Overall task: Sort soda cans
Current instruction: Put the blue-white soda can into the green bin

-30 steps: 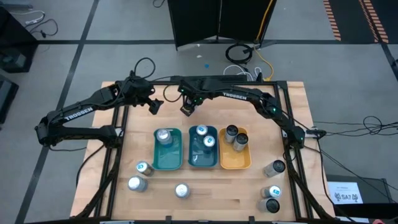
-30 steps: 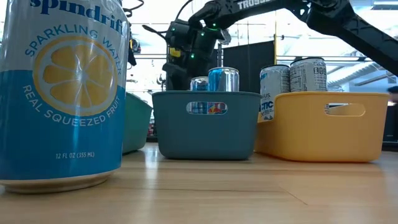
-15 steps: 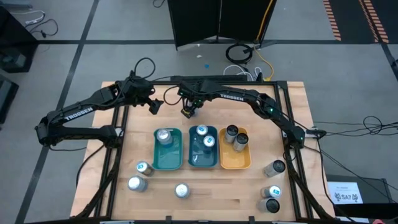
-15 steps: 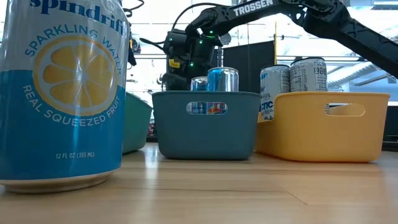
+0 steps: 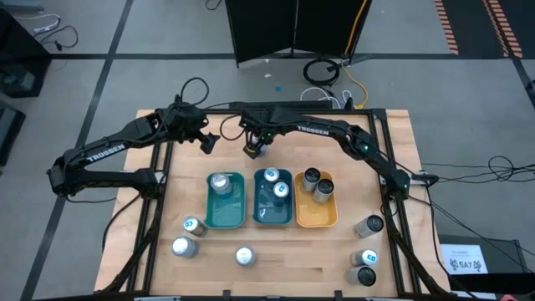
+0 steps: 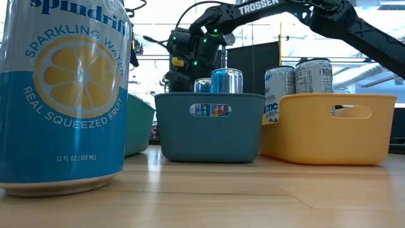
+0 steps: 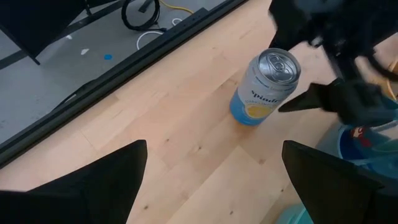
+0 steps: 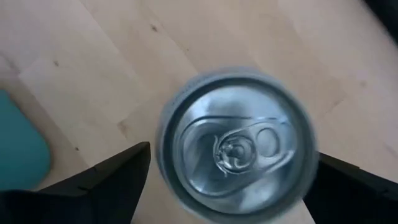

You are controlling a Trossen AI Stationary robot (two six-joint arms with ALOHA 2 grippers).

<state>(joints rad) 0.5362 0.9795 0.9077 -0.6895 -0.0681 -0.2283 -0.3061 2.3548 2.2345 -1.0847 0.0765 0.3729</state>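
A blue-and-yellow soda can (image 7: 264, 87) stands upright on the bare wood near the table's far edge, behind the blue tray (image 5: 272, 219). My right gripper (image 8: 233, 155) hangs over it, pointing steeply down and open. One finger stands on each side of the can's silver top (image 8: 236, 146), and no touch shows. My left gripper (image 5: 206, 141) waits open to the can's left, raised above the table. One can (image 5: 220, 182) stands in the green tray, two in the blue tray, two in the orange tray (image 5: 316, 219).
Loose cans stand near the table's front: three at the left (image 5: 192, 225), (image 5: 181, 247), (image 5: 243, 257) and three at the right (image 5: 369, 225), (image 5: 364, 258), (image 5: 365, 276). A dark frame rail (image 7: 124, 68) runs along the far edge. Bare wood lies between the trays and the far rail.
In the low view my right arm's forearm has sunk a little above the trays. Its gripper has stayed over the can at the far edge. The can and the trays have kept their places.
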